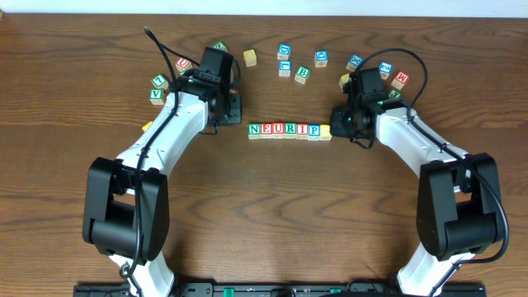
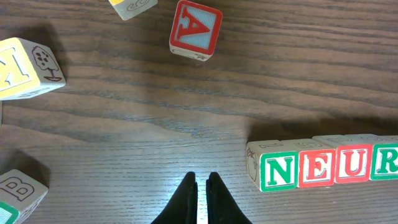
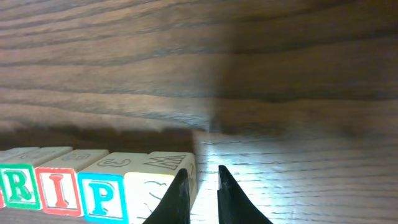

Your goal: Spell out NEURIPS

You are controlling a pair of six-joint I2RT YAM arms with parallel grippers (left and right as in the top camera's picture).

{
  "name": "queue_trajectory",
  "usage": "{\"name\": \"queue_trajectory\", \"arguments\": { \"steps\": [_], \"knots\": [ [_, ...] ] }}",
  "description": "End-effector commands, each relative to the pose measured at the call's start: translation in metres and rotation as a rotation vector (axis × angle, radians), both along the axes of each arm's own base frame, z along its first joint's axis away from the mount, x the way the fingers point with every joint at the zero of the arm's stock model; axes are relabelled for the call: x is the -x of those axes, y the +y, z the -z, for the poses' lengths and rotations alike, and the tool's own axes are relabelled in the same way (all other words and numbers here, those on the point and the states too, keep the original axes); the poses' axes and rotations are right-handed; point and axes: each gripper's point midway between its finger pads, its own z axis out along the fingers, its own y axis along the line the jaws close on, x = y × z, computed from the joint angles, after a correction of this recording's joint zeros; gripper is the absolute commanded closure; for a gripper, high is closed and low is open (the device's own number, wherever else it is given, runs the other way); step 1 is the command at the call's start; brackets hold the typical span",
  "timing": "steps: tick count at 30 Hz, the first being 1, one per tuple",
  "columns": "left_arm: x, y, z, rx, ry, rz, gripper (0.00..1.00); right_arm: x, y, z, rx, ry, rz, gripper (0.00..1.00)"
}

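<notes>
1. Cubes (image 1: 289, 130) for the word lie in one touching row at the middle of the surface (image 1: 264, 214). They read N, E, U, R, I, P, and a yellow cube (image 3: 152, 186) closes the right end; we cannot read its letter.
2. Just beside that yellow cube hover the right jaws, parted only a little and pinching nothing. One finger (image 3: 177, 198) sits at the cube's outer edge.
3. Near the N cube (image 2: 278, 172), but apart from it, the left jaws are pressed almost together and empty.
4. We judge the row all but finished, so the step in hand is a clean retreat. We should lift the right jaws straight up before swinging outward, since a sideways drag could push the yellow cube and skew the row.
5. We should raise the left arm (image 1: 177, 115) the same way, clear of the N end and of spare cubes such as the A cube (image 2: 196, 28).
</notes>
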Motion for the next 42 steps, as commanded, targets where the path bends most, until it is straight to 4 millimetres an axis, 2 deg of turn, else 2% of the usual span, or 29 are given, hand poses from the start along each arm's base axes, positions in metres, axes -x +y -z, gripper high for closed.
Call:
{"name": "queue_trajectory", "arguments": {
  "steps": [1,15,18,20,24,27,30,31,34,38,39,40,41,42],
  "knots": [
    [-0.005,0.004,-0.008,-0.017,-0.025,0.000,0.92,0.005,0.004,0.011,-0.001,0.024,-0.041,0.89],
    [-0.005,0.004,-0.008,-0.017,-0.025,0.000,0.92,0.004,0.005,0.012,-0.007,0.022,-0.052,0.91],
    [-0.007,0.006,-0.010,-0.015,-0.032,-0.004,0.92,0.001,0.004,0.007,-0.006,0.014,-0.051,0.92],
    [-0.010,0.010,-0.015,-0.013,-0.045,-0.014,0.92,-0.006,-0.002,-0.004,-0.001,-0.003,-0.048,0.91],
    [-0.020,0.029,-0.048,-0.002,-0.105,-0.053,0.92,-0.020,-0.019,-0.040,0.002,-0.056,-0.029,0.89],
    [-0.026,0.053,-0.089,0.015,-0.194,-0.109,0.92,-0.028,-0.036,-0.074,0.006,-0.110,-0.001,0.86],
    [-0.024,0.080,-0.129,0.024,-0.284,-0.167,0.91,-0.029,-0.046,-0.101,0.007,-0.158,0.015,0.85],
    [-0.021,0.090,-0.140,0.025,-0.308,-0.187,0.86,-0.028,-0.049,-0.108,0.007,-0.172,0.017,0.84],
    [-0.005,0.127,-0.175,0.018,-0.375,-0.271,0.83,-0.019,-0.061,-0.128,0.015,-0.194,0.039,0.79],
    [0.020,0.171,-0.207,0.002,-0.433,-0.381,0.65,-0.009,-0.078,-0.148,0.059,-0.218,0.081,0.66],
    [0.026,0.180,-0.212,-0.003,-0.443,-0.405,0.57,-0.007,-0.079,-0.153,0.061,-0.228,0.085,0.60],
    [0.033,0.189,-0.217,-0.008,-0.450,-0.432,0.49,-0.005,-0.080,-0.160,0.059,-0.242,0.089,0.43],
    [0.038,0.196,-0.220,-0.012,-0.455,-0.451,0.33,-0.003,-0.081,-0.165,0.058,-0.254,0.091,0.33],
    [0.043,0.202,-0.223,-0.016,-0.456,-0.469,0.22,-0.002,-0.083,-0.171,0.057,-0.268,0.095,0.25]
  ]
}}
